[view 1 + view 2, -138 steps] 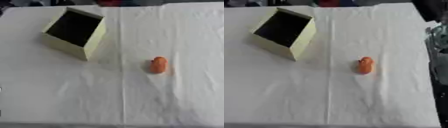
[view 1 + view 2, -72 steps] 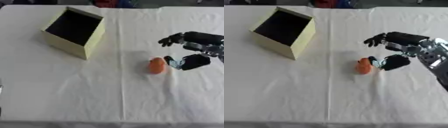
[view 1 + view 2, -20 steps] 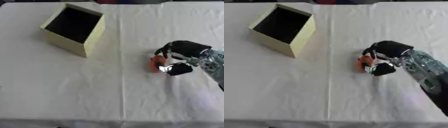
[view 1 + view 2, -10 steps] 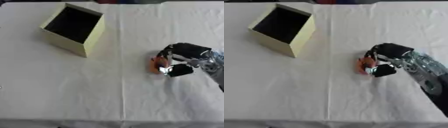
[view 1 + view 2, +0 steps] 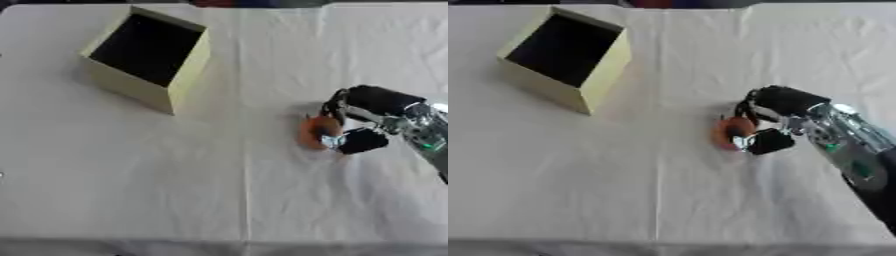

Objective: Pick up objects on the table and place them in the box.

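Reaching in from three o'clock, the right hand [image 5: 363, 117] curls its fingers and thumb round the orange object [image 5: 312, 132] on the white counter [image 5: 175, 185], well apart from the open box [image 5: 147, 57] at ten o'clock.

A small orange object [image 5: 311, 132] lies right of centre, partly hidden behind curled fingers. The pale yellow box [image 5: 181, 75], open-topped with a dark inside, stands tilted at the far left.

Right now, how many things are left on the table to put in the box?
1: an orange object, right of the box, with the right hand curled round it. The box's inside is too dark to see.
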You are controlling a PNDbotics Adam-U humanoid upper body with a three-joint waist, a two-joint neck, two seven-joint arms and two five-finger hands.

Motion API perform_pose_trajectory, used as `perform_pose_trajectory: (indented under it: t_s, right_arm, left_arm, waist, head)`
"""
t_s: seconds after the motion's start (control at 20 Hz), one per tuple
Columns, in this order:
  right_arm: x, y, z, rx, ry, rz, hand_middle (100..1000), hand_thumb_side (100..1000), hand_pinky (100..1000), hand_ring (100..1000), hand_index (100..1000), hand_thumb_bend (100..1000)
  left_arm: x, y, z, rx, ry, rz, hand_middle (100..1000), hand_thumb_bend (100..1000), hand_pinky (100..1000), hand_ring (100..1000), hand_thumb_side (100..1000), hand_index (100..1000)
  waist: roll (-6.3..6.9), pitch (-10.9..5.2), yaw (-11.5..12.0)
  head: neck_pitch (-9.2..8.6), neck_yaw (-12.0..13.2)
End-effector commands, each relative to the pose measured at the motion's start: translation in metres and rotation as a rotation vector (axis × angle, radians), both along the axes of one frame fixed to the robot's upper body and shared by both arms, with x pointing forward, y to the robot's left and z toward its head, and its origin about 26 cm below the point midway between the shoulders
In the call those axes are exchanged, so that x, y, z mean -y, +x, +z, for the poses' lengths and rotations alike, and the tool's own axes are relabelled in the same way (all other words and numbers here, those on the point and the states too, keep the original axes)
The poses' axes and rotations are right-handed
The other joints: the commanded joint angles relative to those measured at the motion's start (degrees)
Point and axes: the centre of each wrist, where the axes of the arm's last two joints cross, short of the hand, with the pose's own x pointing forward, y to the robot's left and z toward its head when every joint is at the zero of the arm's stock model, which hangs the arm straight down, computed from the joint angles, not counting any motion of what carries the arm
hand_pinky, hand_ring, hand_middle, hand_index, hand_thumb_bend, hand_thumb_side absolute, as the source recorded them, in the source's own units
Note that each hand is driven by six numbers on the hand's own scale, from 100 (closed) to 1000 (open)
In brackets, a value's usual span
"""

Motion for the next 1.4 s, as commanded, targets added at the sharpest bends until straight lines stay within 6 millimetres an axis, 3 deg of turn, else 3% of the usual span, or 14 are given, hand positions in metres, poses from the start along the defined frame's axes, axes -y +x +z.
perform_pose_trajectory:
  t_s: [0.05, 0.15, 0.25, 0.9, 1.4]
  right_arm:
    - [0.005, 0.0, 0.013, 0.047, 0.05, -0.02, 370, 436, 800, 706, 641, 100]
    - [0.003, -0.001, 0.017, 0.059, 0.088, -0.026, 369, 299, 796, 695, 645, 100]
    - [0.0, -0.002, 0.02, 0.058, 0.12, -0.031, 371, 100, 791, 686, 651, 100]
    - [-0.038, -0.013, 0.076, 0.036, 0.327, 0.009, 376, 102, 779, 655, 677, 100]
    - [-0.111, -0.014, 0.129, 0.206, 0.321, 0.183, 382, 100, 800, 661, 687, 100]
  left_arm:
    - [-0.001, -0.002, 0.007, 0.022, 0.018, -0.002, 645, 100, 527, 612, 677, 752]
    - [-0.001, -0.002, 0.007, 0.02, 0.019, -0.003, 646, 100, 528, 612, 678, 753]
    - [-0.001, -0.002, 0.007, 0.018, 0.019, -0.002, 646, 100, 528, 612, 677, 753]
    - [-0.001, -0.003, 0.006, 0.007, 0.022, -0.004, 644, 100, 530, 613, 677, 753]
    - [0.001, -0.001, 0.007, 0.006, 0.028, -0.021, 644, 100, 530, 613, 675, 753]
  waist:
    - [0.07, -0.75, -0.1]
    - [0.05, -0.82, -0.1]
    - [0.03, -0.89, -0.2]
    - [-0.14, -1.2, -0.2]
    - [-0.27, -1.48, 0.7]
  head:
    - [0.31, 0.1]
    - [0.31, 0.1]
    - [0.31, 0.1]
    - [0.31, -0.1]
    - [-0.19, -0.8]
